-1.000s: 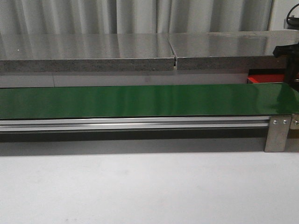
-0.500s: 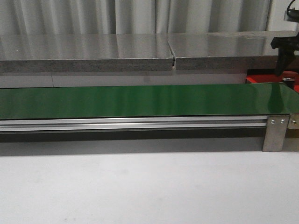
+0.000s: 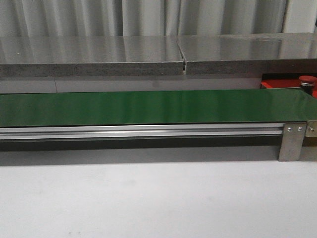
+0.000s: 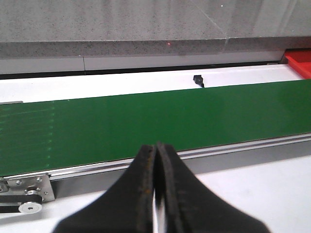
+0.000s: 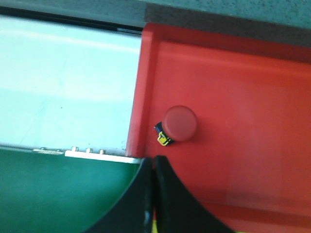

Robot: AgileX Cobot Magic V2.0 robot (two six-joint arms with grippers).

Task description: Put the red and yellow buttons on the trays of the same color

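Note:
A red button [image 5: 180, 122] stands upright on the red tray [image 5: 252, 160], close to the tray's rim by the end of the green belt [image 5: 58, 194]. In the front view the same red button [image 3: 307, 79] shows at the far right on the red tray [image 3: 280, 83]. My right gripper [image 5: 154, 160] hangs above the tray's rim, shut with nothing in it and apart from the button. My left gripper [image 4: 155, 146] is shut and empty over the white table, just in front of the green belt [image 4: 146, 121]. No yellow button is in view.
The long green belt [image 3: 148, 106] runs across the table on an aluminium rail [image 3: 143, 131] with a metal bracket [image 3: 292, 141] at its right end. A grey stone shelf [image 3: 148, 54] lies behind it. A small black piece [image 4: 198, 79] sits on the white surface beyond the belt.
My right gripper, seen over the tray at the front view's right edge, has risen out of that view. The red button it was over now stands uncovered on the red tray.

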